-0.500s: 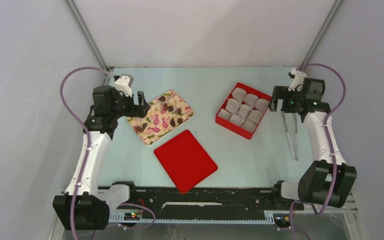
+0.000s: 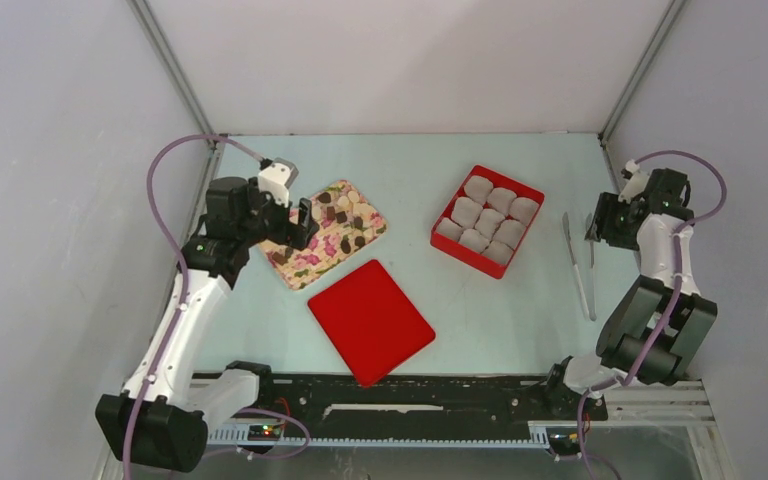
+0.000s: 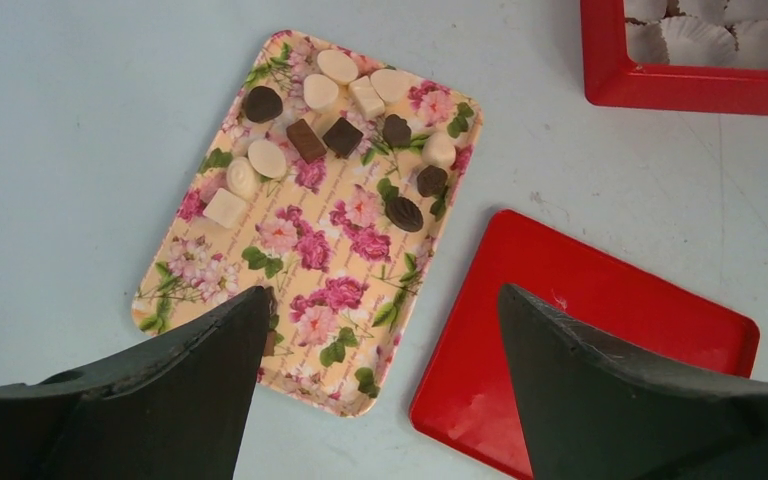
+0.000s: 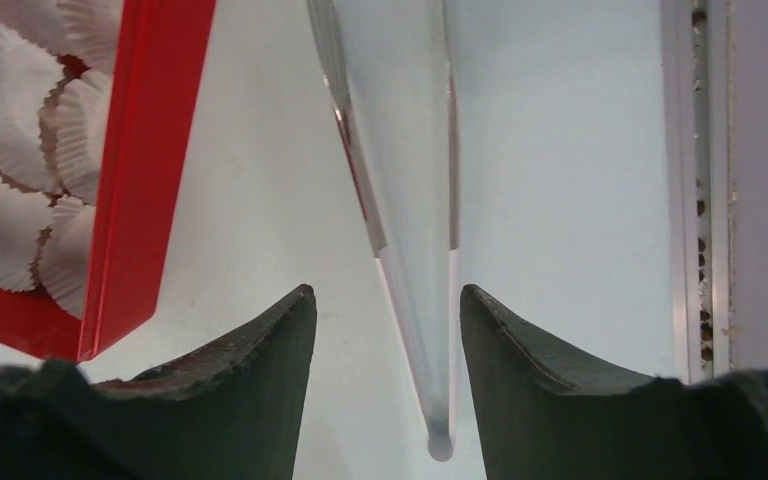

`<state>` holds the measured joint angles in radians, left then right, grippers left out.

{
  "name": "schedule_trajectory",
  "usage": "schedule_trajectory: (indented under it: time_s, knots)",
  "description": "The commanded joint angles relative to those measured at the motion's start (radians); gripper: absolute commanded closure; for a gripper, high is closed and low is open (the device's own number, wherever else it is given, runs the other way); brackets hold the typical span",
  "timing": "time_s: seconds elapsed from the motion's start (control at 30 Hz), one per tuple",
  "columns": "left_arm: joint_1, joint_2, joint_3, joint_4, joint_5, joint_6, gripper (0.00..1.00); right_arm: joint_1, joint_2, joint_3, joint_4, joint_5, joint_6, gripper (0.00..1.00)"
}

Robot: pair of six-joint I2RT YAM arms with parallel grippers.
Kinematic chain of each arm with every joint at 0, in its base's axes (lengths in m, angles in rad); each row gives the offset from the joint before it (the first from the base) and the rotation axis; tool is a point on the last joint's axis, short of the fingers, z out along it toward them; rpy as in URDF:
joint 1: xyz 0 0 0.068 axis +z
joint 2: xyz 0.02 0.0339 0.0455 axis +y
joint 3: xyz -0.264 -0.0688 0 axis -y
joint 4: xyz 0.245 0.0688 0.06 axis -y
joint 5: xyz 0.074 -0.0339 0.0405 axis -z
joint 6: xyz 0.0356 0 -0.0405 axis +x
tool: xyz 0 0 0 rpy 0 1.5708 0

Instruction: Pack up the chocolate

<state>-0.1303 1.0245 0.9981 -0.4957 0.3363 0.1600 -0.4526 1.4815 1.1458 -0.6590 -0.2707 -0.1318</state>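
Here we see smooth heart, oval and square chocolate (image 3: 343, 137) on a flowered tray (image 3: 290, 300); the left gripper (image 3: 382, 292) is wide, the right gripper (image 4: 385, 290) is apart above shiny tongs (image 4: 438, 420).

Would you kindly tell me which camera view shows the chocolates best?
The left wrist view: the chocolates lie spread on the flowered tray, each shape and colour distinct. The top view shows them only as tiny specks. The right wrist view shows none of them.

Tongs (image 4: 358, 175) lie below the tips of the parted right pincer (image 4: 385, 292).
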Motion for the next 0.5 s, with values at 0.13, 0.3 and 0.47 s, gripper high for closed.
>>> schedule_trajectory:
  time_s: [0.13, 0.3, 0.47]
  knots:
    - [-0.047, 0.017, 0.016, -0.033, -0.008, 0.054, 0.10, -0.009, 0.096, 0.064, 0.042, 0.125, -0.021, 0.44]
    - [-0.060, 0.029, 0.020, -0.035, -0.007, 0.056, 0.10, -0.017, 0.154, 0.052, 0.028, 0.203, -0.067, 0.46]
    - [-0.101, 0.058, 0.031, -0.047, -0.010, 0.066, 0.10, -0.060, 0.188, 0.042, 0.031, 0.172, -0.088, 0.46]
